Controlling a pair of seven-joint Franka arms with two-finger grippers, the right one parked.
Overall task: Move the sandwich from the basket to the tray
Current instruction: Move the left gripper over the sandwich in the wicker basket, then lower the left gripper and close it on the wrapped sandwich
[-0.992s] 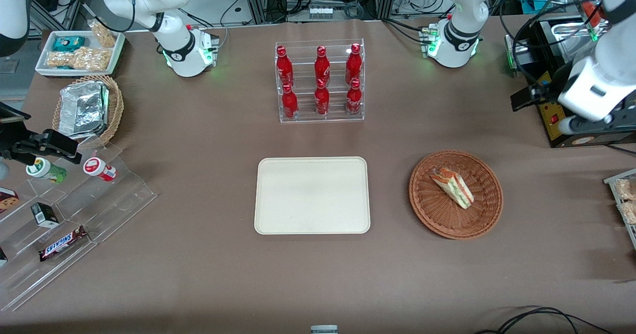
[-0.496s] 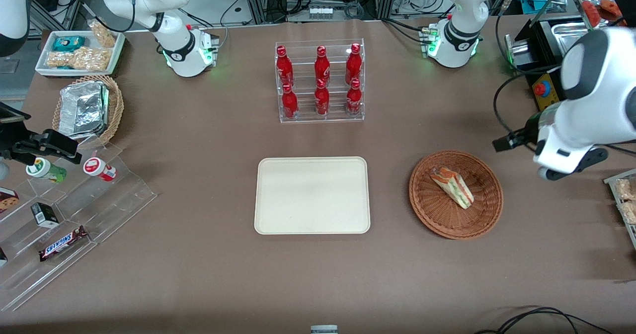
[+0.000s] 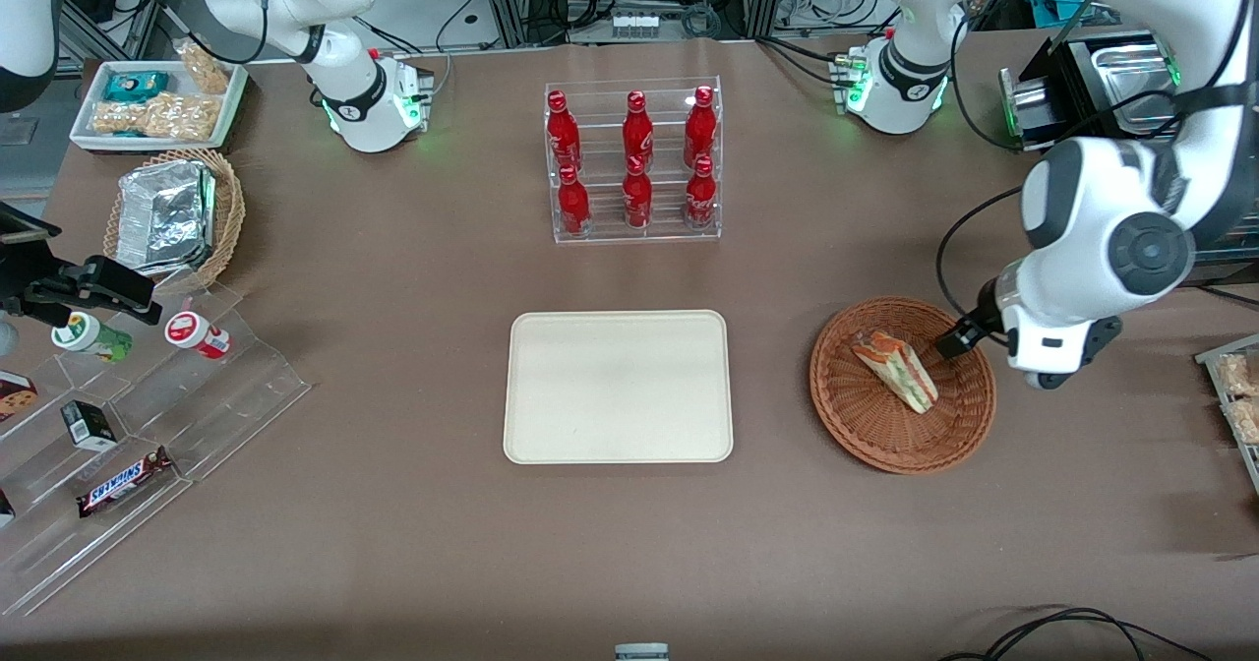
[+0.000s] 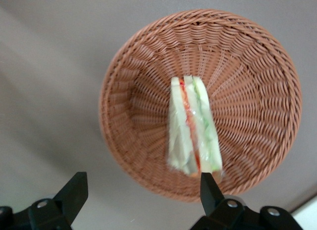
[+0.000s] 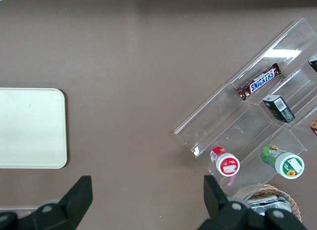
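Hovering above the basket (image 3: 902, 384) at the front frame's right, the gripper (image 4: 141, 190) has its fingers (image 4: 73, 193) spread wide, holding nothing. Inside the basket lies the sandwich (image 3: 894, 370); the tray (image 3: 618, 387) sits at frame centre.

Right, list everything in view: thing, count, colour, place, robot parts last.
sandwich: 1, white with red and green layers, in the basket
basket: 1, reddish-brown wicker, beside the tray toward the working arm's end
tray: 1, cream, mid-table
bottles: 6, red, in a clear rack farther from the front camera than the tray
foil container: 1, silver, in a tan basket toward the parked arm's end
Snickers bar: 1, brown, on the clear stepped stand
gripper: 1, black, open, above the basket
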